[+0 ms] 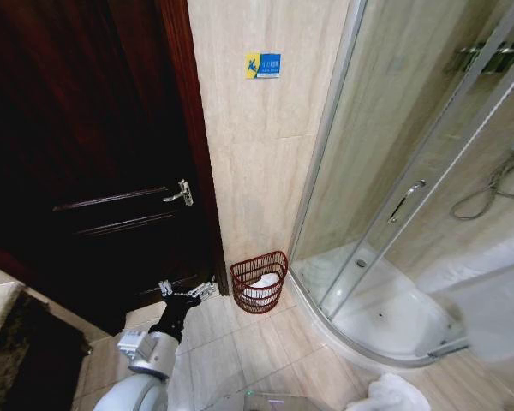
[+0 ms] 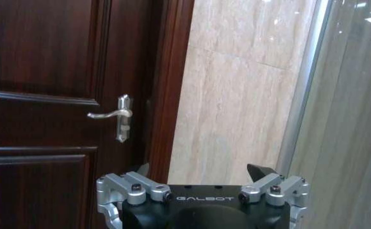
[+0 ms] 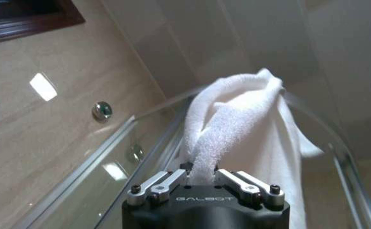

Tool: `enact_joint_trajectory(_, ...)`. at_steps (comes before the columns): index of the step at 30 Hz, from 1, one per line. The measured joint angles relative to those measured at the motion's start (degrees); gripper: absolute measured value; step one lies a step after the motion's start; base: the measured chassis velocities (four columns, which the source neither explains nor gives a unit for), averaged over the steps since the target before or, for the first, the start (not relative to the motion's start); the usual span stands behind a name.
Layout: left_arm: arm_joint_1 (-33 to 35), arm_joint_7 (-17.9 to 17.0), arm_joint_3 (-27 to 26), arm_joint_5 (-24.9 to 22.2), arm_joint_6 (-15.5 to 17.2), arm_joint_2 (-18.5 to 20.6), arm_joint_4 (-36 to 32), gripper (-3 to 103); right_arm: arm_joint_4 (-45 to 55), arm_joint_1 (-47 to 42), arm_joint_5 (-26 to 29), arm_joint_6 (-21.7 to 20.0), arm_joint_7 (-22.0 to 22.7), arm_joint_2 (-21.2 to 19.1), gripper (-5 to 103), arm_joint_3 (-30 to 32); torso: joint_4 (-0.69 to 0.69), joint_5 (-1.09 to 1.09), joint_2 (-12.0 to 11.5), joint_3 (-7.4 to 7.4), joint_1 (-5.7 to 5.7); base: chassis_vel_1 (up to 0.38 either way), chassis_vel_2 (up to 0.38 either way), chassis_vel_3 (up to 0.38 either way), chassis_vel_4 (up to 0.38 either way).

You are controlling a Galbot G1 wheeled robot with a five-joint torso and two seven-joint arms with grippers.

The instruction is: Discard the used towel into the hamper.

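The hamper (image 1: pixel 259 282), a round reddish-brown slatted basket, stands on the floor against the tiled wall between the door and the shower. Something white lies inside it. My right gripper (image 3: pixel 201 174) is shut on a white towel (image 3: pixel 236 114), which bunches up and drapes away from the fingers. A white piece of towel (image 1: pixel 392 396) also shows at the bottom edge of the head view, right of the hamper. My left gripper (image 1: pixel 187 289) is held out low in front of the door, just left of the hamper, open and holding nothing (image 2: pixel 201 171).
A dark wooden door (image 1: pixel 94 171) with a metal handle (image 2: pixel 112 114) fills the left. A curved glass shower enclosure (image 1: pixel 385 214) with a white tray takes up the right. Beige tiled floor (image 1: pixel 240 342) lies open in front of the hamper.
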Motion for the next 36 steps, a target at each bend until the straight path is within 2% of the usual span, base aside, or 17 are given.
enact_joint_trajectory(2,0.0,0.0,0.0,0.0,0.0,0.0,0.0,100,1.9,0.3,-1.8,1.8,-0.5,5.1,7,-2.5,0.00,0.02,0.0,0.01,0.00,0.000,0.000,0.000,0.000)
enact_joint_trajectory(5,0.0,0.0,0.0,0.0,0.0,0.0,0.0,100,4.5,0.4,-2.2,1.9,-0.6,7.4,7,-3.8,-0.01,-0.05,0.0,0.00,0.00,0.000,0.000,0.000,0.000)
enact_joint_trajectory(7,0.0,0.0,0.0,0.0,0.0,0.0,0.0,100,6.0,1.2,-2.6,1.0,-0.5,7.8,7,-4.4,-0.01,-0.05,0.0,0.00,0.00,0.000,0.000,0.000,0.000)
enact_joint_trajectory(9,0.0,0.0,0.0,0.0,0.0,0.0,0.0,100,8.7,4.6,-4.1,-2.6,1.3,7.7,7,-6.2,0.02,-0.04,0.0,0.00,0.00,0.000,0.000,0.000,0.000)
enact_joint_trajectory(13,0.0,0.0,0.0,0.0,0.0,0.0,0.0,100,10.1,6.1,-5.8,-4.7,2.2,7.8,7,-7.2,0.03,-0.08,0.0,0.01,0.00,0.000,0.000,0.000,0.000)
enact_joint_trajectory(14,0.0,0.0,0.0,0.0,0.0,0.0,0.0,100,9.5,6.8,-7.2,-4.3,1.9,9.5,7,-8.4,0.02,-0.09,0.0,0.00,0.00,0.000,0.000,0.000,0.000)
enact_joint_trajectory(15,0.0,0.0,0.0,0.0,0.0,0.0,0.0,100,4.0,7.6,-9.5,-0.4,0.1,13.0,7,-11.4,0.00,-0.04,0.0,0.00,0.00,0.000,0.000,0.000,0.000)
enact_joint_trajectory(16,0.0,0.0,0.0,0.0,0.0,0.0,0.0,100,-0.3,8.5,-10.4,2.3,-1.0,14.0,7,-12.5,-0.01,-0.04,0.0,0.00,0.00,0.000,0.000,0.000,0.000)
enact_joint_trajectory(18,0.0,0.0,0.0,0.0,0.0,0.0,0.0,100,-7.3,10.3,-12.0,6.7,-1.9,14.8,7,-13.1,0.02,0.03,0.0,0.01,0.00,0.000,0.000,0.000,0.000)
enact_joint_trajectory(19,0.0,0.0,0.0,0.0,0.0,0.0,0.0,100,-7.3,10.3,-12.0,6.7,-1.9,14.8,7,-13.1,0.02,0.03,0.0,0.01,0.00,0.000,0.000,0.000,0.000)
enact_joint_trajectory(21,0.0,0.0,0.0,0.0,0.0,0.0,0.0,100,-12.0,10.8,-12.4,9.3,-2.3,15.0,7,-12.6,0.02,0.00,0.0,0.01,0.01,0.000,0.000,0.000,0.000)
enact_joint_trajectory(27,0.0,0.0,0.0,0.0,0.0,0.0,0.0,100,-13.5,9.7,-11.9,11.3,-2.6,14.9,7,-11.1,0.00,-0.02,0.0,0.01,0.00,0.000,0.000,0.000,0.000)
enact_joint_trajectory(30,0.0,0.0,0.0,0.0,0.0,0.0,0.0,100,-8.3,8.9,-12.4,10.6,-2.4,16.0,7,-10.7,0.00,-0.08,0.0,0.01,0.00,0.000,0.000,0.000,0.000)
enact_joint_trajectory(36,0.0,0.0,0.0,0.0,0.0,0.0,0.0,100,-1.2,6.2,-14.1,11.3,-1.0,18.5,7,-11.4,0.00,-0.03,0.0,0.01,0.00,0.000,0.000,0.000,0.000)
